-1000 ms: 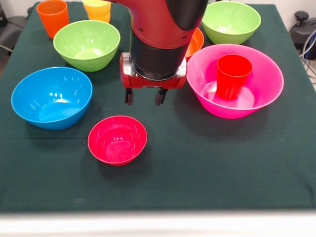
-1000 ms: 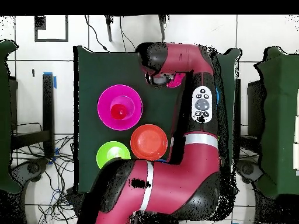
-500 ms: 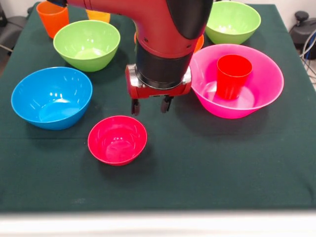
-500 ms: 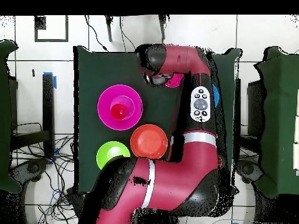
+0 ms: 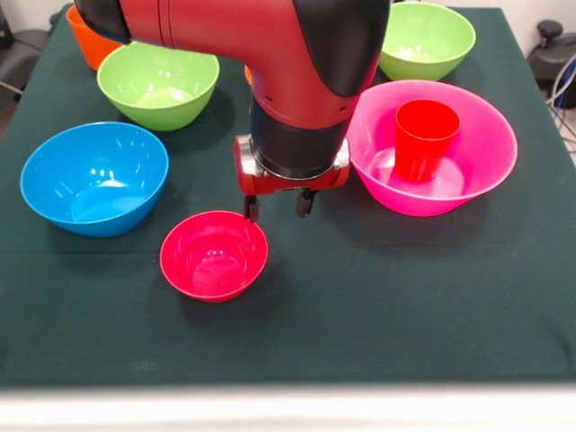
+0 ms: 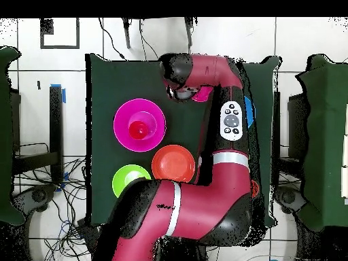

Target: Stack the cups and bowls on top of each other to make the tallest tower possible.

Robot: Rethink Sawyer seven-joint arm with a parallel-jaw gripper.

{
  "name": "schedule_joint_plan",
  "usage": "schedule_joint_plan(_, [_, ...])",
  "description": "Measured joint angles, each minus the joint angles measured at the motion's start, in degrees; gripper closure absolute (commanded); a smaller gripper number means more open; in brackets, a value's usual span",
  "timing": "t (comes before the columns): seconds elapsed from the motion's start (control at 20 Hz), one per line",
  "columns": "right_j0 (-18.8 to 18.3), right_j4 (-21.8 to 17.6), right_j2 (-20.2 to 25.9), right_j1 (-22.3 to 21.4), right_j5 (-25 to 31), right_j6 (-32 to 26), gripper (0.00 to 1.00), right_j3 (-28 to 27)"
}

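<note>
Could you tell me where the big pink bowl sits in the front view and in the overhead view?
Front view: the big pink bowl lies right of centre, beside the gripper.
Overhead view: it lies left of centre, left of the arm.
Shared landmark: the red cup stands upright inside it in both views.

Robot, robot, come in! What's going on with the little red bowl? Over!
Gripper open, empty, above small crimson bowl's right rim. Red cup upright inside big pink bowl. Nothing in the way.
</note>
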Motion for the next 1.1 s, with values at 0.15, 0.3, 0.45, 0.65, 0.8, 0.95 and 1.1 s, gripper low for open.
schedule_joint_plan(0.15, [0.01,0.01,0.04,0.44,0.00,0.00,0.00,-0.46])
schedule_joint_plan(0.3, [0.00,0.00,0.05,1.34,-0.24,0.00,0.00,-1.31])
schedule_joint_plan(0.45, [0.02,0.00,0.07,1.92,-0.89,0.00,0.00,-1.73])
schedule_joint_plan(0.65, [0.21,0.00,0.11,3.89,-1.16,0.00,0.00,-4.08])
schedule_joint_plan(0.8, [0.51,0.01,0.14,5.52,-1.15,0.00,0.00,-6.21])
schedule_joint_plan(0.95, [1.01,0.00,0.26,7.62,-1.17,0.00,0.00,-9.00])
schedule_joint_plan(1.1, [1.51,-0.34,0.32,9.47,-1.14,0.00,0.00,-11.50])
